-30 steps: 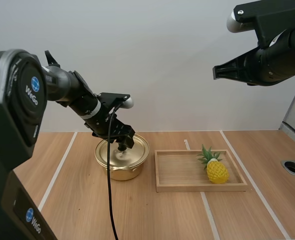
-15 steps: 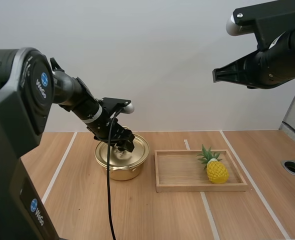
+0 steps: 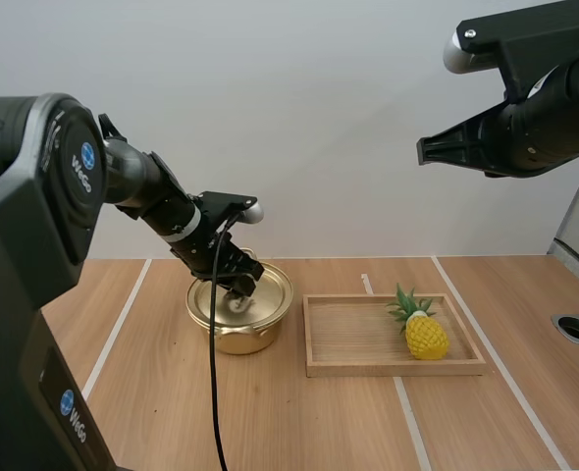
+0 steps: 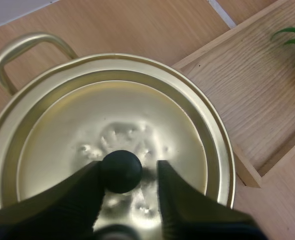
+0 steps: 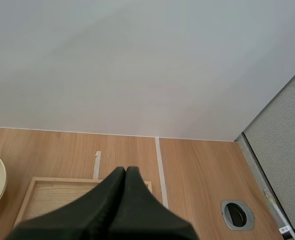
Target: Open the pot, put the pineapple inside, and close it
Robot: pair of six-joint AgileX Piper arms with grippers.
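The left gripper (image 4: 128,170) straddles the knob (image 4: 120,171) of the lid (image 4: 137,107), jaws apart, not pinching. The thin lid looks light, and the round knob may slip. The right gripper (image 5: 124,172) is closed, empty.

knob (image 4: 120,171): in the high view hidden under the left gripper (image 3: 238,287).
pot (image 4: 35,36): in the left wrist view its walls are hidden under the lid (image 4: 137,110); one side is cut off.
pineapple (image 3: 425,336): in the left wrist view only leaf tips, the rest is cut off.
tray (image 5: 47,195): in the right wrist view partly behind the right gripper (image 5: 125,170).
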